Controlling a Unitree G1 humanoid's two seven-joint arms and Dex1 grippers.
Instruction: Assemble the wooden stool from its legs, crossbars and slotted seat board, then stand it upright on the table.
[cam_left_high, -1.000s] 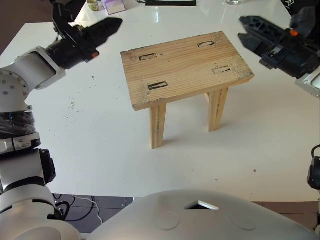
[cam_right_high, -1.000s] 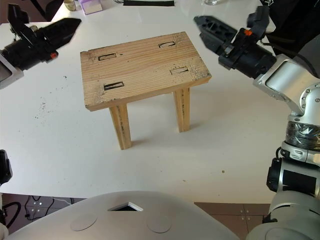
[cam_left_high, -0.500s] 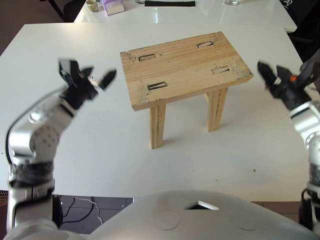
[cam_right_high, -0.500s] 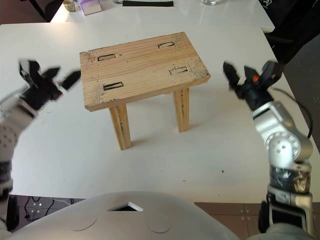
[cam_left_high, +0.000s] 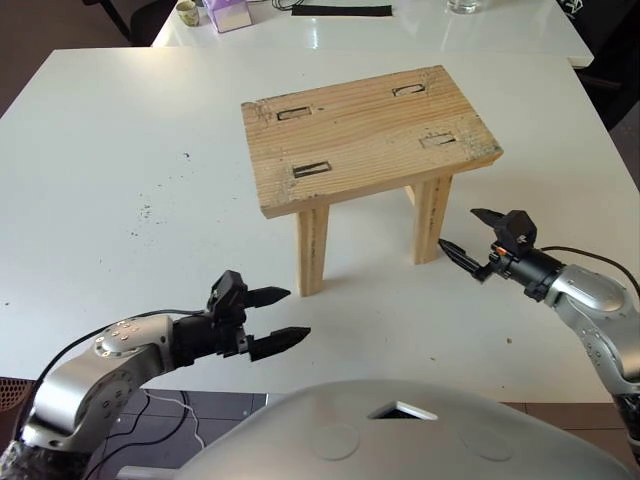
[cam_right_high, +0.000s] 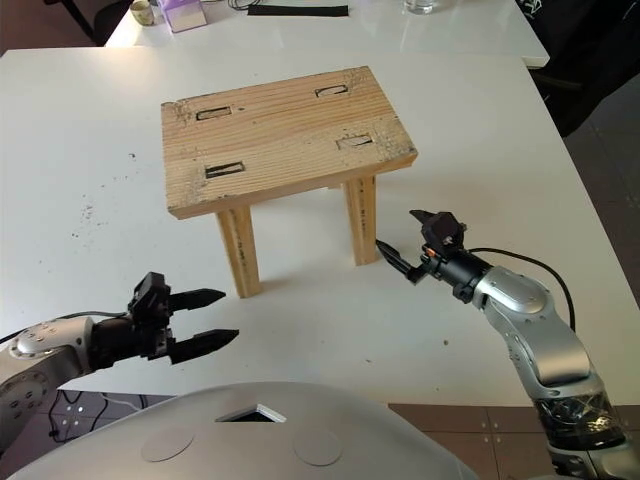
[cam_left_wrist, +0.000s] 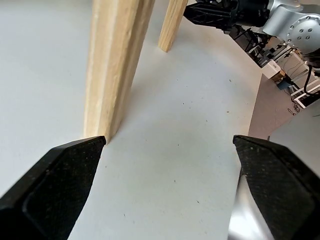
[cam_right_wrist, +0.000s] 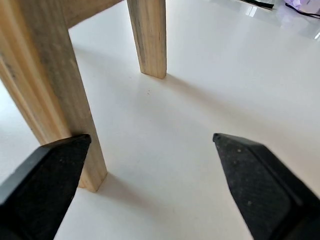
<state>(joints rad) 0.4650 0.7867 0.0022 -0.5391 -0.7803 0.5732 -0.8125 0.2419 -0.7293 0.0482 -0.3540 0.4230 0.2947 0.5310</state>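
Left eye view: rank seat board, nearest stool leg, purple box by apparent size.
1. seat board
2. nearest stool leg
3. purple box, far off at the back, so true size unsure

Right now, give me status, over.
Both open, empty: left pincer, right pincer, low beside stool. It stands assembled, upright on table. Nothing blocking.

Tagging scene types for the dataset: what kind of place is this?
Probably a lab or office workroom. The wooden stool stands on a plain white table, a second white table behind it holds a cup and a purple box, and loose cables lie past the table edge.
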